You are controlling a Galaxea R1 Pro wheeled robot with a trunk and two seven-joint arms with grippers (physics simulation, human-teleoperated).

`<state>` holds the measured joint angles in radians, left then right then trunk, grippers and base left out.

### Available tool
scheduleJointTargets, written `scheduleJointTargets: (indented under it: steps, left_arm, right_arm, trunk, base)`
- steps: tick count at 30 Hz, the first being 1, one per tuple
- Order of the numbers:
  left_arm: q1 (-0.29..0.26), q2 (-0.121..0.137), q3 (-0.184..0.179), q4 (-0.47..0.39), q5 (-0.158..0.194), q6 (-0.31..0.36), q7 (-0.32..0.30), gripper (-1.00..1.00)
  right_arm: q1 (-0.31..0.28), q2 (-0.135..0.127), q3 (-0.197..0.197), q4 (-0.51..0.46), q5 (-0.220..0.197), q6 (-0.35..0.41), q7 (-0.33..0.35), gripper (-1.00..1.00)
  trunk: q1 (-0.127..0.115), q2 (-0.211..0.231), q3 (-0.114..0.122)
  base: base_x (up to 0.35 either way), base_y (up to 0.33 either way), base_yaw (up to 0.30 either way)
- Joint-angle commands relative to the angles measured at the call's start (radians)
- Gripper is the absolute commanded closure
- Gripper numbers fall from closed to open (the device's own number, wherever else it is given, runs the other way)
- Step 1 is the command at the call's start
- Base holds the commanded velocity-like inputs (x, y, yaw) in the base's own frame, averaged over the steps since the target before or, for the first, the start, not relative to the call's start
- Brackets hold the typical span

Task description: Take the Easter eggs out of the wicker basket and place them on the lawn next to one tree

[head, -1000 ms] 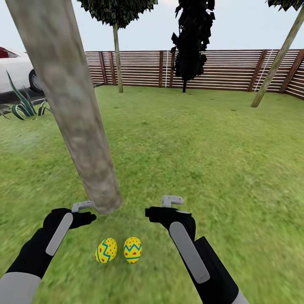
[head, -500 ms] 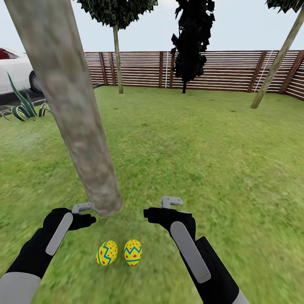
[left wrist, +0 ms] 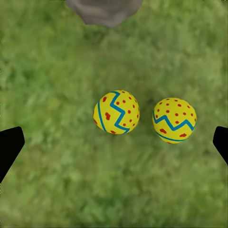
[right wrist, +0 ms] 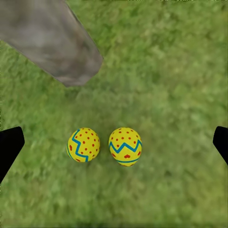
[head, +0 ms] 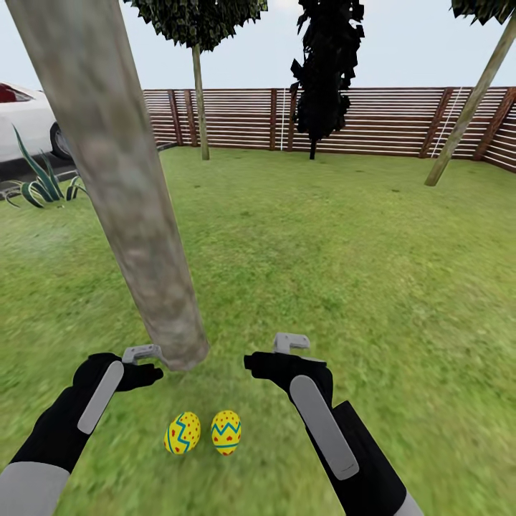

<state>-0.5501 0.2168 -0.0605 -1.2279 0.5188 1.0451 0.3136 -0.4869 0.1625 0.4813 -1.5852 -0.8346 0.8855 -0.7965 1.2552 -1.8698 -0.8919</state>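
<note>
Two yellow Easter eggs with blue zigzags and red marks lie side by side on the lawn (head: pixel 344 287), one (head: pixel 182 432) left of the other (head: pixel 226 432). They rest just in front of the foot of the thick grey-brown tree (head: pixel 154 287). My left gripper (head: pixel 137 369) hovers open left of the trunk's base, above the eggs (left wrist: pixel 116 111) (left wrist: pixel 174 120). My right gripper (head: pixel 266 362) hovers open to the right of them (right wrist: pixel 84 144) (right wrist: pixel 125 146). Nothing is between either pair of fingers. The wicker basket is out of view.
A brown slat fence (head: pixel 373 118) closes the garden at the back. A thin-trunked tree (head: pixel 199 100), a black cypress-like tree (head: pixel 322 72) and a leaning trunk (head: pixel 466 107) stand near it. A white car (head: pixel 29 122) and a spiky plant (head: pixel 39 179) are at the left.
The whole picture has slid slightly downward, so the camera moved a little. The eggs stay beside the trunk and both arms hold the same pose, open.
</note>
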Motion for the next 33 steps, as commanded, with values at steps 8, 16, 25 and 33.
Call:
scheduleJointTargets:
  steps: [8,16,25,33]
  left_arm:
    - [-0.001,0.001,-0.002,0.000,0.010,0.002,0.010,-1.00]
    - [-0.001,0.002,-0.002,-0.001,0.010,0.002,0.010,-1.00]
    - [-0.001,0.001,-0.003,-0.004,0.011,0.002,0.010,-1.00]
    - [0.001,0.001,-0.003,-0.007,0.010,0.002,0.010,-1.00]
  right_arm:
    - [-0.001,0.000,0.001,-0.001,-0.009,0.002,-0.010,-1.00]
    - [-0.001,0.000,0.003,-0.001,-0.009,0.002,-0.010,-1.00]
    - [-0.001,0.000,0.003,-0.001,-0.009,0.002,-0.010,-1.00]
    - [-0.001,0.000,0.003,-0.001,-0.009,0.002,-0.010,-1.00]
  trunk:
    - [-0.031,0.056,0.024]
    - [-0.062,0.112,0.049]
    - [-0.069,0.126,0.056]
    - [-0.069,0.126,0.056]
  base:
    - [0.000,0.000,0.000]
    - [0.000,0.000,0.000]
    - [0.000,0.000,0.000]
    - [-0.049,0.026,0.000]
